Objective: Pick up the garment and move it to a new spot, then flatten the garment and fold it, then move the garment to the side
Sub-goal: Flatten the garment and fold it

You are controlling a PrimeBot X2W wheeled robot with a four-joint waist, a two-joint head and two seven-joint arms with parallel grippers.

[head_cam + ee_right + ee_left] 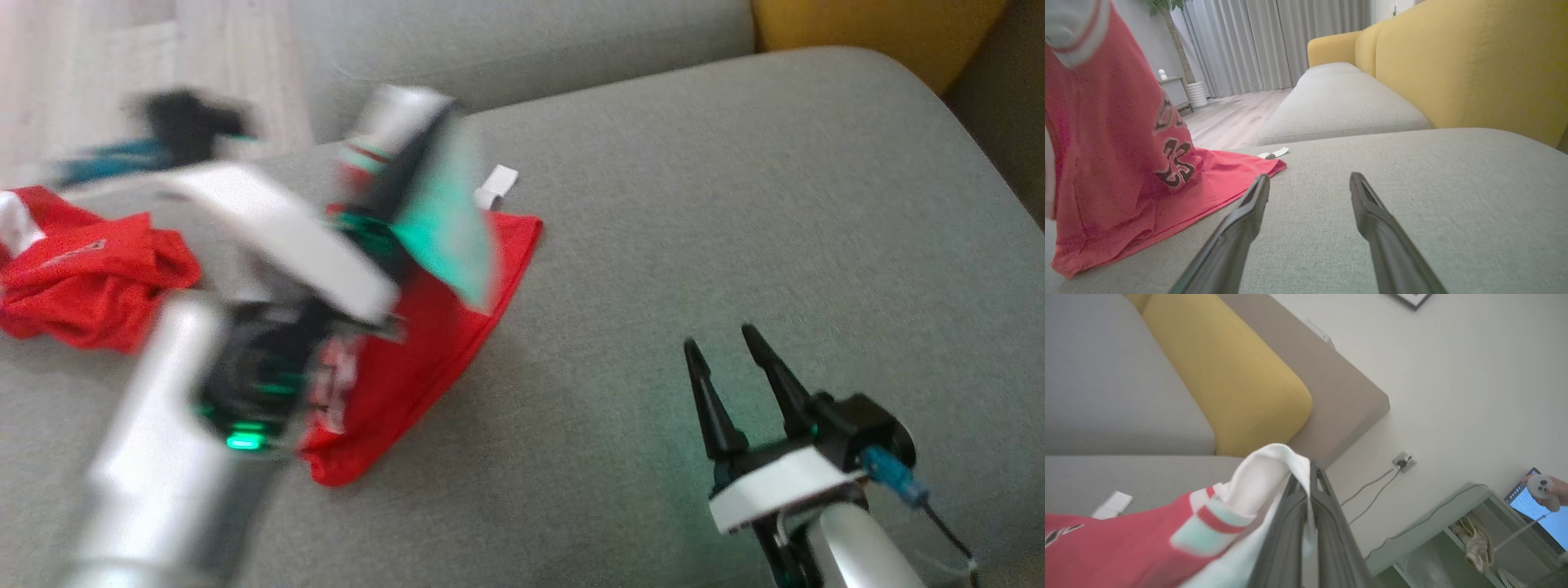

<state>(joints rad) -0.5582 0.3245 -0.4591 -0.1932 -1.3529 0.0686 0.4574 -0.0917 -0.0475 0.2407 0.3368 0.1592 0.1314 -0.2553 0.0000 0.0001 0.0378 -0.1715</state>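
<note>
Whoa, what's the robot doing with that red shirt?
The robot is picking a red jersey up off the grey sofa cushion. Its left pincer is shut on the jersey's white trim and holds that part up, while the bottom edge lies on the cushion. The right pincer is open and empty, hovering over bare cushion next to the jersey.

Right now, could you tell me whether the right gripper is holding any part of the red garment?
No, the right gripper has its fingers apart over the grey cushion, clear of the red garment beside it.
</note>
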